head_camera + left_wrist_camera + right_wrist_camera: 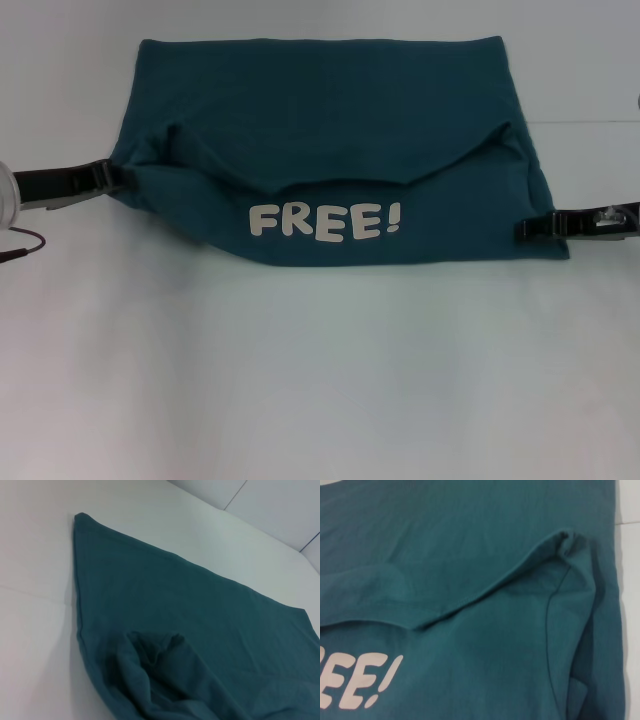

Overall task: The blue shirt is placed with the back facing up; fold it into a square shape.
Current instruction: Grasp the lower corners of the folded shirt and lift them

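Observation:
The blue shirt [320, 120] lies across the far half of the white table [320, 380]. Its near part is folded over, so the white "FREE!" lettering [328, 221] faces up below a curved neckline edge [470, 597]. My left gripper [108, 178] comes in well above the table from the left and is shut on the bunched left edge of the shirt [150, 680]. My right gripper [528, 228] lies low at the right edge of the folded flap, overlapping the cloth. In the right wrist view a tucked sleeve seam [555, 610] shows beside the lettering.
A thin dark red cable [25, 245] hangs by the left arm at the table's left edge. A seam line in the table surface [580, 122] runs off to the right behind the shirt.

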Controlling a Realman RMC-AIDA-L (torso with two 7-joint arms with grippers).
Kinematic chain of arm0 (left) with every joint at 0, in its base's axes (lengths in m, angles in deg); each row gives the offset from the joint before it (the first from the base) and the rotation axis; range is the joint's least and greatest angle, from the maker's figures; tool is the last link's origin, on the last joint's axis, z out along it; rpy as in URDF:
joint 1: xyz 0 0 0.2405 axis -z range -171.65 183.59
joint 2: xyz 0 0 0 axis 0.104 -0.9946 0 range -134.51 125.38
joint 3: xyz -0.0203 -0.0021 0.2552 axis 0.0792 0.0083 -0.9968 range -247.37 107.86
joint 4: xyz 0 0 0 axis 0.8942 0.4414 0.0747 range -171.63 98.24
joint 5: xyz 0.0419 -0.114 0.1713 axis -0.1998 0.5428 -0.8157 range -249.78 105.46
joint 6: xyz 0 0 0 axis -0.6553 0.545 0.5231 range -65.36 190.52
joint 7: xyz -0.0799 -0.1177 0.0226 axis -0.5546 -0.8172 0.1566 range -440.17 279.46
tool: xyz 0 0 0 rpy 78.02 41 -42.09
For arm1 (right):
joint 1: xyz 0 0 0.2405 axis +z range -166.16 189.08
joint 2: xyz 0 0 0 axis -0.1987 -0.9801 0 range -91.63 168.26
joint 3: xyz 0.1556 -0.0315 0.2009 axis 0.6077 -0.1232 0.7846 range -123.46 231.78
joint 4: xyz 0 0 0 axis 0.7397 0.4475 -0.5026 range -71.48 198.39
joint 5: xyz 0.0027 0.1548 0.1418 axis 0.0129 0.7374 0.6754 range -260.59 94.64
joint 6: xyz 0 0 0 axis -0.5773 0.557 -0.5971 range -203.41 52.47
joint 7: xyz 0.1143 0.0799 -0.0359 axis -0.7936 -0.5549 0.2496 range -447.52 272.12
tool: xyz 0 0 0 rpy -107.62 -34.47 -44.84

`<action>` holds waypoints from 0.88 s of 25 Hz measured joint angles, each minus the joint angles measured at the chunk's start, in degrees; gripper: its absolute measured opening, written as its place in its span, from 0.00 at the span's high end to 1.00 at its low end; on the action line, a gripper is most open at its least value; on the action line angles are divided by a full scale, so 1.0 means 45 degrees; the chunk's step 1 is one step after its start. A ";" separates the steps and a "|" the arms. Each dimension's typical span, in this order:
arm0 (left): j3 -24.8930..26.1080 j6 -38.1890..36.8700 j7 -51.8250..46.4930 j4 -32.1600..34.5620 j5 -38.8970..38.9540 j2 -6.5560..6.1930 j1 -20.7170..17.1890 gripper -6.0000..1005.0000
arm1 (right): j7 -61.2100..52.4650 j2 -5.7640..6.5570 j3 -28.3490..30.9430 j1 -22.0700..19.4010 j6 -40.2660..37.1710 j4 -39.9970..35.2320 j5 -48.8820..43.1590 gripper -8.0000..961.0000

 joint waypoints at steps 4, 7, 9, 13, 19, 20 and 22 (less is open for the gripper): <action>0.0001 0.0112 0.0000 -0.0086 0.0002 0.0007 0.0013 0.96 | -0.0022 0.0000 -0.0173 0.0047 0.0069 0.0180 -0.0022 0.32; 0.0002 0.0155 0.0000 -0.0142 0.0002 0.0006 0.0049 0.96 | -0.0035 0.0011 -0.0232 0.0067 0.0089 0.0214 -0.0028 0.47; 0.0001 0.0156 0.0000 -0.0149 0.0002 0.0006 0.0057 0.96 | -0.0034 0.0013 -0.0230 0.0068 0.0089 0.0218 -0.0028 0.56; 0.0001 0.0156 0.0000 -0.0158 0.0003 0.0012 0.0060 0.96 | -0.0069 0.0019 -0.0122 0.0015 -0.0026 0.0130 0.0058 0.70; -0.0023 -0.0220 0.0000 -0.0182 0.0006 0.0004 0.0047 0.96 | -0.0115 0.0115 0.0070 -0.0096 -0.0925 -0.0320 0.0274 0.95; -0.0032 -0.0444 -0.0029 -0.0146 0.0003 -0.0035 0.0030 0.96 | -0.0140 0.0132 0.0185 -0.0163 -0.1382 -0.0590 0.0323 0.95; -0.0014 -0.1178 -0.0230 -0.0021 -0.0110 -0.0161 -0.0020 0.96 | -0.0293 0.0154 0.0380 -0.0304 -0.2312 -0.1235 0.0372 0.95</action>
